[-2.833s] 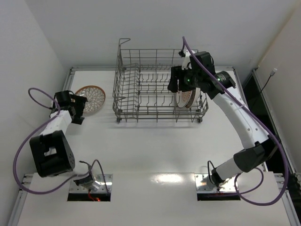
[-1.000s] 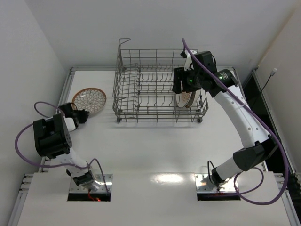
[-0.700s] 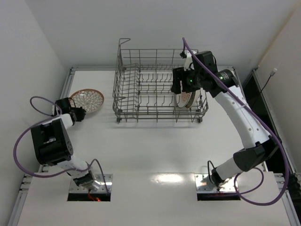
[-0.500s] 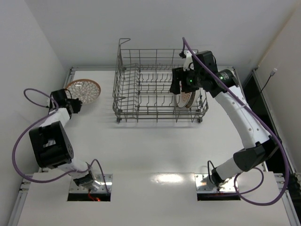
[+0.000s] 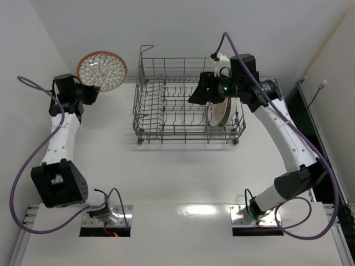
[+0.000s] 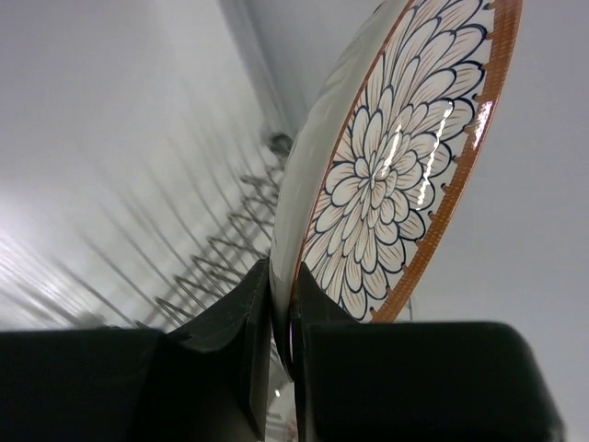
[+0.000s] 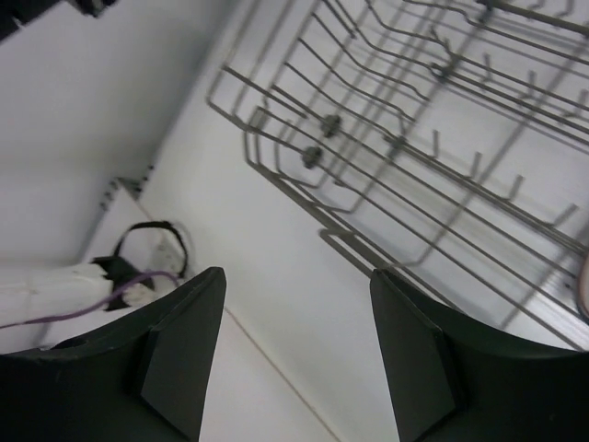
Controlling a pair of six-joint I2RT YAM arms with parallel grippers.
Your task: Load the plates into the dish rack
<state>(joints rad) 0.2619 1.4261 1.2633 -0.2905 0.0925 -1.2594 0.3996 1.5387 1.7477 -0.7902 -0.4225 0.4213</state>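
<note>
A white plate (image 5: 102,71) with an orange rim and petal lattice hangs in the air left of the dish rack (image 5: 183,132), tilted. My left gripper (image 5: 89,93) is shut on its lower rim. The left wrist view shows that plate (image 6: 386,166) pinched between the fingers of the left gripper (image 6: 281,304), with the rack's wires (image 6: 212,267) blurred behind. Another plate (image 5: 219,112) stands upright among the tines at the rack's right end. My right gripper (image 5: 197,95) hovers open over the rack, left of that plate, with nothing between its fingers (image 7: 184,359). Below it lie the rack's wires (image 7: 414,157).
The white table (image 5: 183,172) runs from the rack to the arm bases (image 5: 105,216) at the near edge. White walls close in at the back and left. Purple cables (image 5: 33,155) loop from both arms. A raised rail (image 5: 83,91) borders the table's left side.
My left arm lifted the plate off the table's left side and carried it up and back. My right gripper drew up and left from the racked plate.
</note>
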